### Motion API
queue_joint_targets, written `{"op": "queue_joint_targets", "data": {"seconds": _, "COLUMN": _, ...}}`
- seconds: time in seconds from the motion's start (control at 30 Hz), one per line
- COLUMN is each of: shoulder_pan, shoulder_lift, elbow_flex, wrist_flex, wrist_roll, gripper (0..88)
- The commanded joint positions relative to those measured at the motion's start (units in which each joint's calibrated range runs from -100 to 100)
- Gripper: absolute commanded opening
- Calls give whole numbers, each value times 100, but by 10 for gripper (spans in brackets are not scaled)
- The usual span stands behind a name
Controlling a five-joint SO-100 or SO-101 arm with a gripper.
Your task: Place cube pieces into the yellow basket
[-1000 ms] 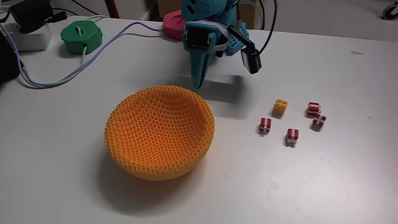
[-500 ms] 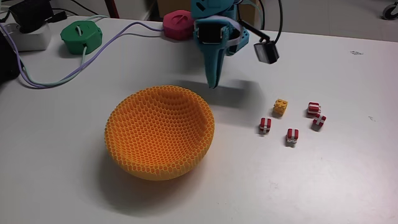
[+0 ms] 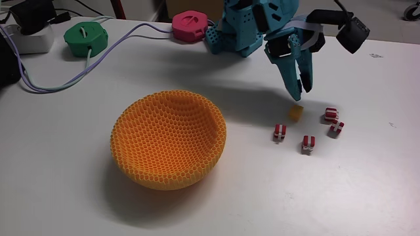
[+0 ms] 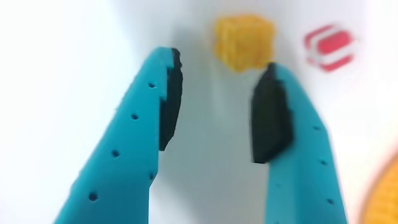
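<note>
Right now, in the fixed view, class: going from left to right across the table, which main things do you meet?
Green round device → yellow basket → red cube → yellow cube → red cube → pair of red cubes.

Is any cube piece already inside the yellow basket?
No, the yellow basket holds nothing in the fixed view; all cubes lie on the table.

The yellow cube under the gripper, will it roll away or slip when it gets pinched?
Rolling seems unlikely: the yellow cube looks blocky and sits flat on the table. It is small beside the open gripper, so probably light and easily nudged sideways. The dark pads may help grip.
</note>
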State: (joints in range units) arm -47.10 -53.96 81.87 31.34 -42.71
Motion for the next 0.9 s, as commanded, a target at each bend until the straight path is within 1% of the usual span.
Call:
{"op": "queue_joint_targets", "data": {"seconds": 0.0, "shoulder_pan": -108, "shoulder_lift": -11, "elbow_flex": 185, "wrist_flex": -510, "wrist_roll": -220, "gripper": 242}}
{"op": "queue_joint_targets", "data": {"seconds": 0.23, "shoulder_pan": 3, "shoulder_lift": 102, "elbow_flex": 734, "wrist_flex": -1474, "wrist_roll": -332, "gripper": 255}}
{"op": "queue_joint_targets", "data": {"seconds": 0.33, "shoulder_pan": 50, "shoulder_lift": 292, "elbow_flex": 802, "wrist_flex": -1674, "wrist_roll": -430, "gripper": 254}}
{"op": "queue_joint_targets", "data": {"seconds": 0.47, "shoulder_pan": 181, "shoulder_lift": 1059, "elbow_flex": 888, "wrist_flex": -2682, "wrist_roll": -484, "gripper": 248}}
{"op": "queue_joint_targets", "data": {"seconds": 0.87, "shoulder_pan": 544, "shoulder_lift": 1854, "elbow_flex": 445, "wrist_flex": -3082, "wrist_roll": -449, "gripper": 203}}
